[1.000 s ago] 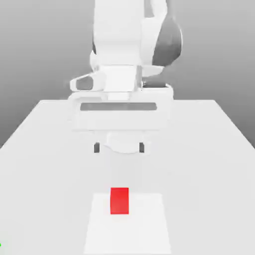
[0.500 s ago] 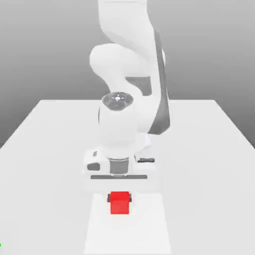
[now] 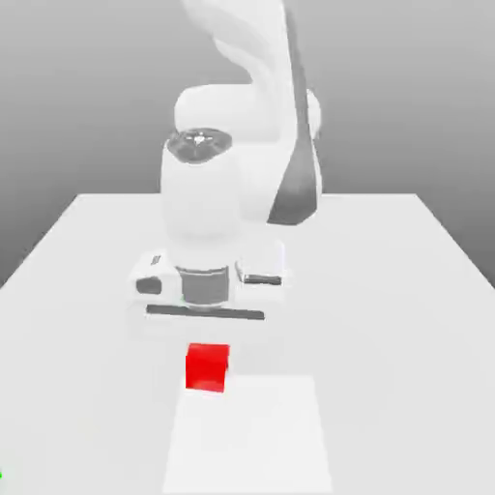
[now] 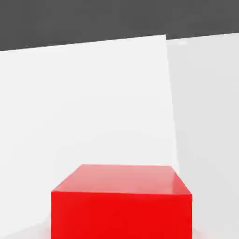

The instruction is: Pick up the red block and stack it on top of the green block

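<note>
Block sits directly under the hand, off the table and a little to the exterior view's left of the paler square patch, at that patch's far left corner. The gripper is closed on it, which is why the cube hangs tucked against the underside of the wrist and looms so large in the hand view: it is being carried, presumably toward the green block, which I cannot place.

Against half a second earlier, the block has left the patch's far edge and moved left and up with the arm. A second ago the jaws stood wide, well clear of the cube, which lay on the patch.
</note>
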`<act>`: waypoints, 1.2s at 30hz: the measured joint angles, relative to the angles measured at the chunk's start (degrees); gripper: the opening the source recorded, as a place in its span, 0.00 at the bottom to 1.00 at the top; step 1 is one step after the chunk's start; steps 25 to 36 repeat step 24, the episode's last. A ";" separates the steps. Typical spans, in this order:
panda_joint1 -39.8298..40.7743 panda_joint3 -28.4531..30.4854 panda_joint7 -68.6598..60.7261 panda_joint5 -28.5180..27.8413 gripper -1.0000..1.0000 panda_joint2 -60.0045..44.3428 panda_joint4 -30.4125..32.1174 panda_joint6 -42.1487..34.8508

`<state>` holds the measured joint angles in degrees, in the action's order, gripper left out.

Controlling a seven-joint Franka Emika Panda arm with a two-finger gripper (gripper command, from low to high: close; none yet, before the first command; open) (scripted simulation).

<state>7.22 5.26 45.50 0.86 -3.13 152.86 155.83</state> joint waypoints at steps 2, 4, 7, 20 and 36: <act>1.74 1.02 1.33 0.67 0.00 -2.25 -4.13 -1.93; 3.10 2.24 2.56 1.49 0.00 -4.53 -8.27 -3.86; 5.44 4.16 4.25 2.92 0.00 -7.99 -14.50 -6.75; 14.52 8.05 7.03 10.55 1.00 -24.84 -33.46 -9.59; 14.52 8.05 7.03 10.55 1.00 -24.84 -33.46 -9.59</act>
